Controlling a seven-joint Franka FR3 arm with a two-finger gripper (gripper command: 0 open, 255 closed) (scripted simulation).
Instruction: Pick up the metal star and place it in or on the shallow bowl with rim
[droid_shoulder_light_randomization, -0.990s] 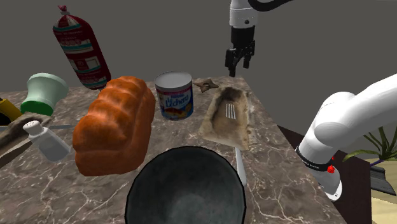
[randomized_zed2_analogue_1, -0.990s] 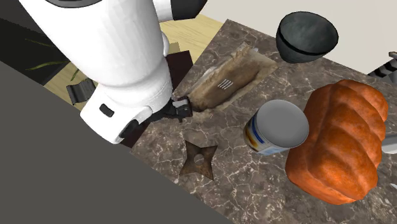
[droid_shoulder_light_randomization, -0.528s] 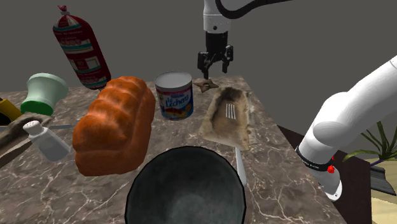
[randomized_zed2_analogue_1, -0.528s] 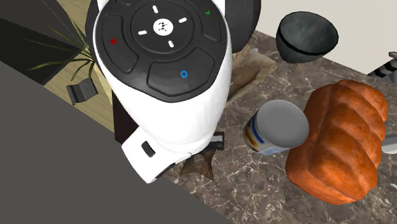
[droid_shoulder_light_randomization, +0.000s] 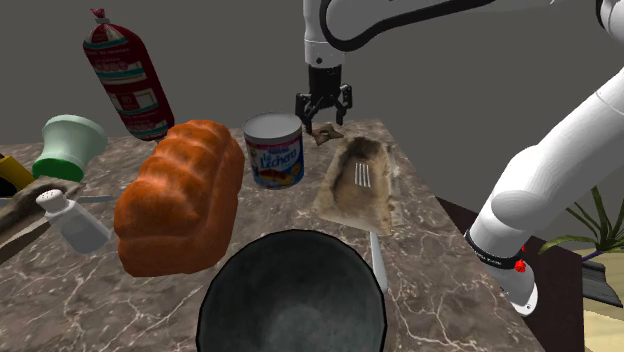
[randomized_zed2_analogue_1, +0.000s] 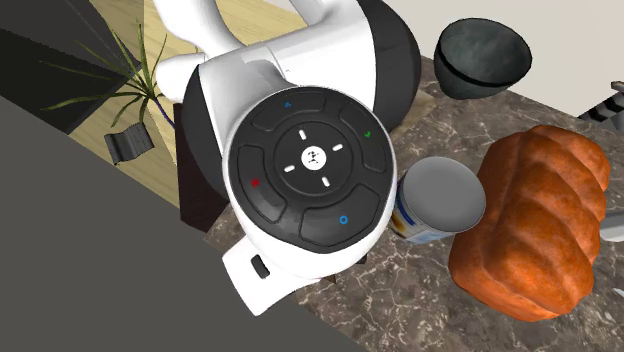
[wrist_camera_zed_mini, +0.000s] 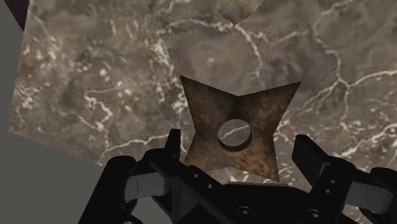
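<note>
A flat, rusty-brown four-pointed star (wrist_camera_zed_mini: 207, 118) with a round centre hole lies near the far edge of the white-veined brown marble desk (wrist_camera_zed_mini: 95, 83), under the black claw (wrist_camera_zed_mini: 239, 141) with fingers parted, before a grey wall (droid_shoulder_light_randomization: 220, 60).

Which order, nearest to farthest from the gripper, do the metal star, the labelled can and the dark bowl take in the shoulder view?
1. Metal star: just below the open gripper.
2. Labelled can: beside the star, toward the shoulder view's left.
3. Dark bowl: at the shoulder view's bottom, closest to the camera, plainly farthest.
</note>
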